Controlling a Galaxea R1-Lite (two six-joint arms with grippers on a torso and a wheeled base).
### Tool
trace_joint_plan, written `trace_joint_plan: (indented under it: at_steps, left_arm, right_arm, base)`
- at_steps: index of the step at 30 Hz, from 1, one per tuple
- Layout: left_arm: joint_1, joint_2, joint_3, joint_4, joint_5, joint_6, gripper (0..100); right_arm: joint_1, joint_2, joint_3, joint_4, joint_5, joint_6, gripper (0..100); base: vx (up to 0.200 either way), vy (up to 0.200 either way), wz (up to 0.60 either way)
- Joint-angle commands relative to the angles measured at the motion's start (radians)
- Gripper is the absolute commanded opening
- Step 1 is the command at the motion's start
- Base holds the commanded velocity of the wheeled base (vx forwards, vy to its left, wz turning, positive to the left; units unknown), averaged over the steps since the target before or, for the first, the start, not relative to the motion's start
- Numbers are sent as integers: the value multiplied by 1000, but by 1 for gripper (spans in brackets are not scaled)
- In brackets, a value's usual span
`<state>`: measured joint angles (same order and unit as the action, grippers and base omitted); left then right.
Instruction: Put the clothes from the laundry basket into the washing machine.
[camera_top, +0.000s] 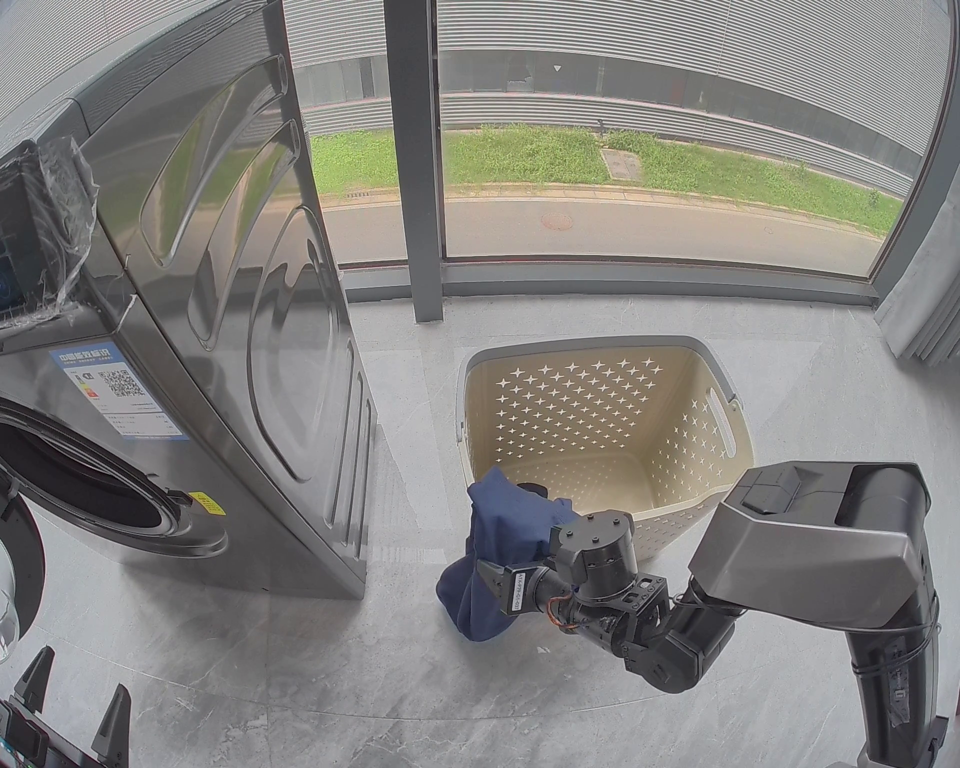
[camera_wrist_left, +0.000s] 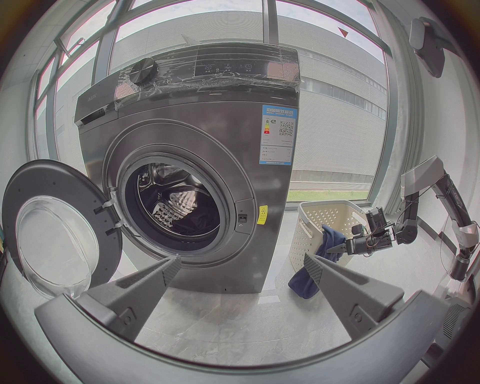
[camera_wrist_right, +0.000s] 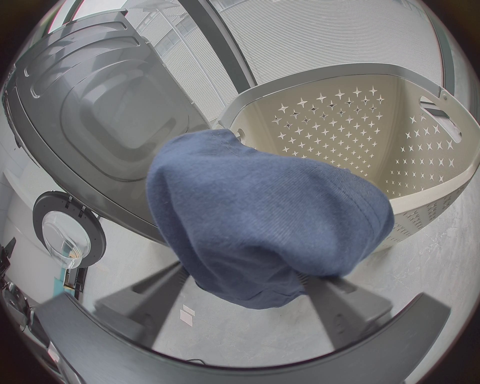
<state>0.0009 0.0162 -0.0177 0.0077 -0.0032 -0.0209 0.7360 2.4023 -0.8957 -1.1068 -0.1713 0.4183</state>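
**Grasp step, garment between the fingers.** The right claw (camera_top: 495, 585) is closing on a dark blue garment (camera_top: 505, 550), with its fingertips buried in the cloth. The cloth bunches over the claw and hangs in a loose tail below it, near the floor. The laundry basket (camera_top: 600, 345) stands just behind the claw. The garment lies close against the basket's near corner, though whether the two touch cannot be told. The washing machine (camera_top: 250, 330) stands to the claw's left, well apart, with only its side panel turned toward the claw. Its door (camera_wrist_left: 57, 235) is swung open and the drum opening (camera_wrist_left: 175, 202) is unobstructed. The left claw (camera_wrist_left: 241, 260) is spread wide and holds nothing. It sits low in front of that opening.

The grasp is still under way and the carry has not begun. The next move calls for raising the garment with the right claw. The claw should go high enough that the hanging tail clears the opening's lower rim, and it should open only once the garment is inside the drum.
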Motion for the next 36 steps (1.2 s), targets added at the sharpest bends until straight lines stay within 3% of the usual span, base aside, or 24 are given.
trace_joint_plan:
  at_steps: [1, 9, 14, 22, 26, 27, 30, 31, 33, 36]
  left_arm:
    - [1, -15, 15, 0, 0, -1, 100]
    - [1, -15, 15, 0, 0, -2, 100]
    - [1, -15, 15, 0, 0, -2, 100]
    - [1, -15, 15, 0, 0, -1, 100]
    - [1, -15, 15, 0, 0, 1, 100]
    - [1, -15, 15, 0, 0, 1, 100]
    - [1, -15, 15, 0, 0, -2, 100]
    - [1, -15, 15, 0, 0, -2, 100]
    - [1, -15, 15, 0, 2, -2, 100]
    - [1, -15, 15, 0, 0, -5, 100]
  right_arm:
    - [-6, 9, -12, -1, -1, 0, 0]
    - [3, -6, -5, -1, -1, 45, 0]
    - [25, -106, 84, -15, -13, 50, 0]
    - [92, -428, 379, -122, -22, -58, 0]
    - [100, -606, 506, -191, -11, -197, 0]
    - [99, -640, 518, -202, -8, -213, 0]
    - [89, -718, 540, -196, 15, -223, 0]
    - [77, -767, 552, -199, 58, -225, 0]
    - [62, -787, 557, -209, 95, -225, 0]
    - [56, -793, 543, -214, 111, -240, 0]
  base:
    - [0, 0, 0]
    - [0, 0, 0]
    - [0, 0, 0]
    - [0, 0, 0]
    - [0, 0, 0]
    - [0, 0, 0]
    - [0, 0, 0]
    - [0, 0, 0]
    - [0, 0, 0]
    - [0, 0, 0]
